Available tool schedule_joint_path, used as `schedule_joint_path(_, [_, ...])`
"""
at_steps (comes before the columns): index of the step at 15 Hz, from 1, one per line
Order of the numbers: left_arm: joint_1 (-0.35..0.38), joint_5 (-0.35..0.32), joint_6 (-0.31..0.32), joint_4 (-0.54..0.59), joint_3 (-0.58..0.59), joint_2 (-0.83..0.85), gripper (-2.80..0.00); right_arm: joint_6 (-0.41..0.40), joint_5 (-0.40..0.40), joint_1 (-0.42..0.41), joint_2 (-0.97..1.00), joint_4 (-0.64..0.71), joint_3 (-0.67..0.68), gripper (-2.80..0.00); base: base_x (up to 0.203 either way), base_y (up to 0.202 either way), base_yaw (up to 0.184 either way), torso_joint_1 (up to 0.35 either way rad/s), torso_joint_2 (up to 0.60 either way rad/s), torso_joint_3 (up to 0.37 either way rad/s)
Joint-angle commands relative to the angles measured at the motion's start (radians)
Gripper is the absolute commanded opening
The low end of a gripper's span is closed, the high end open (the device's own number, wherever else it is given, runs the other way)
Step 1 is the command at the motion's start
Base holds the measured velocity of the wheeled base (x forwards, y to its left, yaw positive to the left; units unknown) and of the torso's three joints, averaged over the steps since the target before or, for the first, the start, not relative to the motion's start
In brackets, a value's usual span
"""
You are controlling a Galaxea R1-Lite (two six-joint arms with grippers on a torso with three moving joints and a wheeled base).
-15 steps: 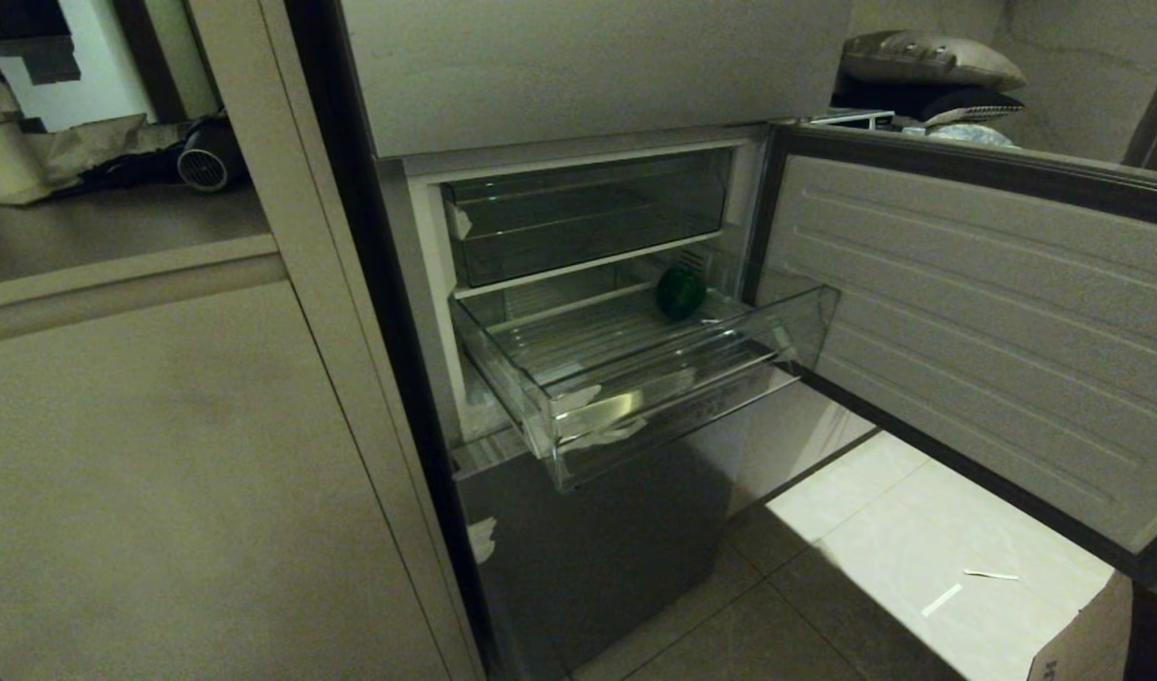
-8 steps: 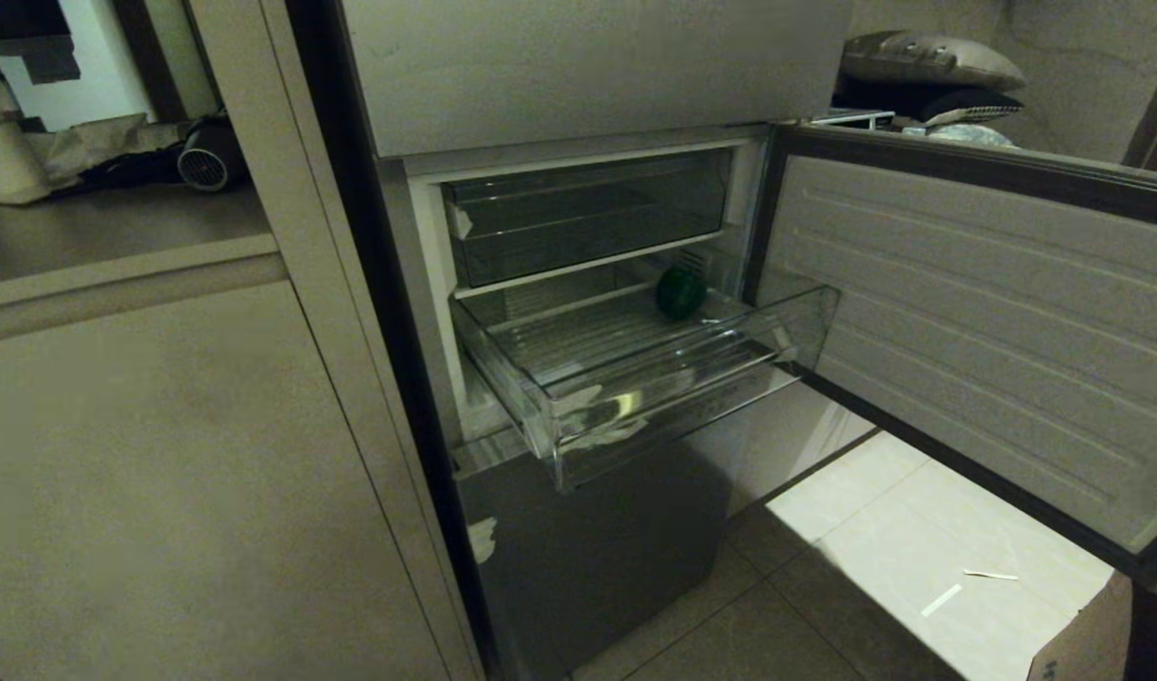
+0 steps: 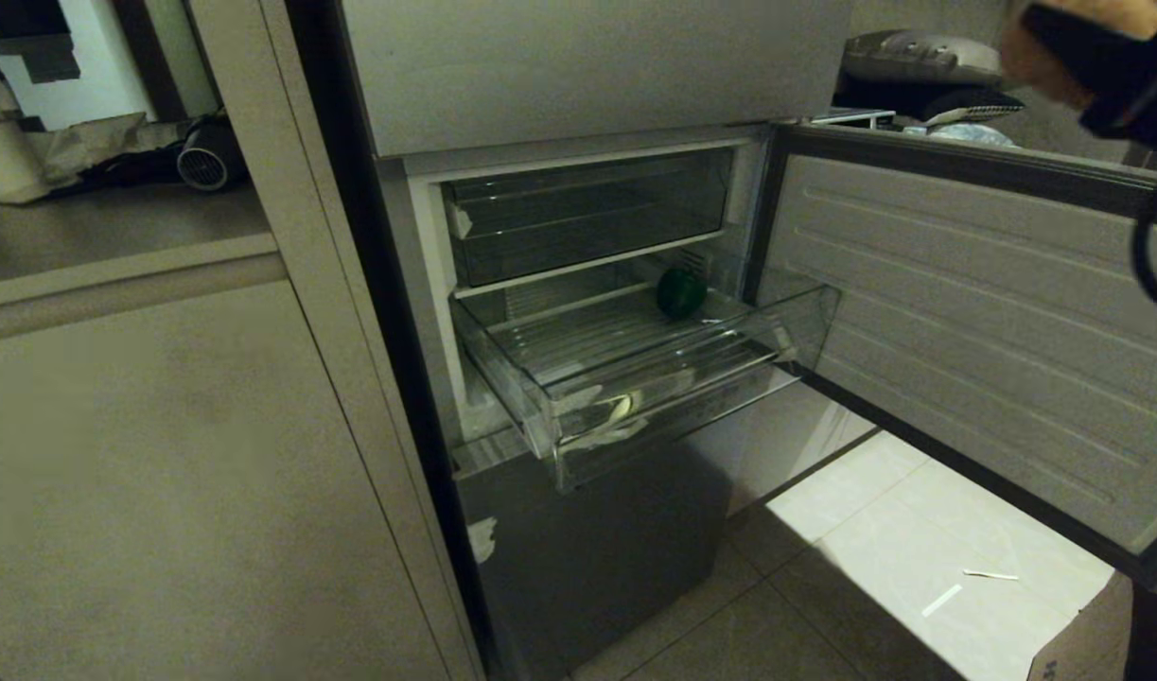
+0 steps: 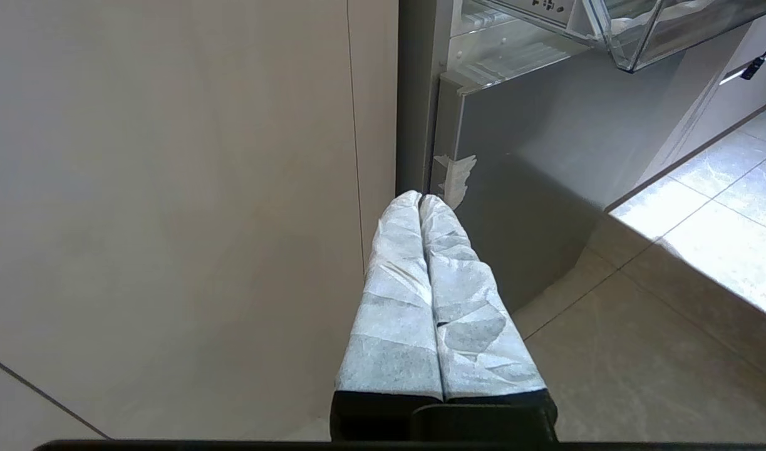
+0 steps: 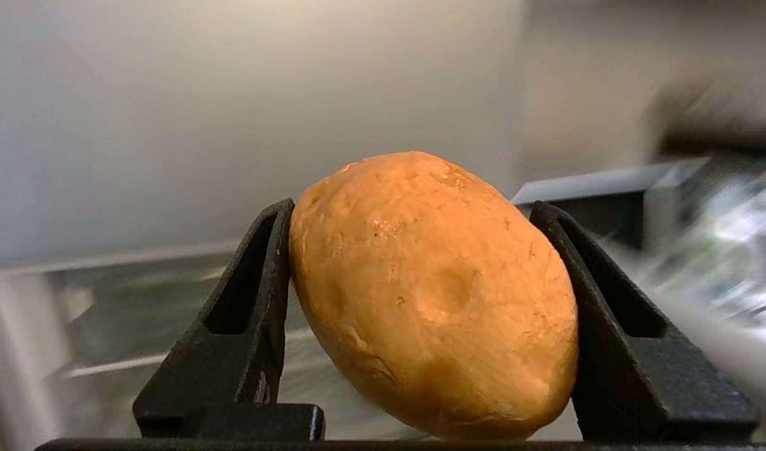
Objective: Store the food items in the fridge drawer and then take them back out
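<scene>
The fridge drawer [image 3: 625, 378] stands pulled out of the middle compartment of the grey fridge [image 3: 587, 76], its clear ribbed floor showing and whitish tape scraps [image 3: 602, 416] stuck on its front. Inside it, at the back right corner, sits the dark green rounded food item [image 3: 680, 292]; the rest of the drawer floor is bare. Above it a smaller clear bin [image 3: 587, 222] sits pushed in. The compartment's door [image 3: 975, 312] swings wide open to the right, beside the drawer's right end. A beige cabinet wall [image 3: 162, 454] flanks the fridge on the left, and pale floor tiles [image 3: 919, 567] lie below the door with two small white strips on them.

The right gripper [image 5: 420, 313] appears at the upper right of the head view, above the top edge of the open door and well apart from the drawer. Its black fingers [image 5: 245, 313] are spread wide and clamp the tan-brown potato [image 5: 433, 294] between them, one on each side.

The left gripper [image 4: 420, 200] hangs low near the fridge's bottom door, its white-wrapped fingers pressed together, holding nothing.
</scene>
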Motion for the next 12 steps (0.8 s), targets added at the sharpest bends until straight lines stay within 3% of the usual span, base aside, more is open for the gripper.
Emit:
schedule_joint_path(1, [0.000,0.000,0.000,0.000,0.000,0.001,-2.80,0.073,0.000,0.047,0.244,-0.014,-0.059,-2.80,0.000,0.000,0.000,0.000,0.00,0.000])
schedule_joint_path(4, [0.000,0.000,0.000,0.000,0.000,0.001,-2.80,0.144,0.002,0.112,0.401,-0.018,-0.174,-2.80,0.000,0.000,0.000,0.000,0.00,0.000])
schedule_joint_path(8, [-0.001,0.000,0.000,0.001,0.000,0.001,-2.80,0.144,0.001,0.213,0.572,-0.019,-0.340,-2.80,0.000,0.000,0.000,0.000,0.00,0.000])
schedule_joint_path(12, [0.000,0.000,0.000,0.000,0.000,0.001,-2.80,0.139,-0.009,0.280,0.688,-0.017,-0.407,-2.80,0.000,0.000,0.000,0.000,0.00,0.000])
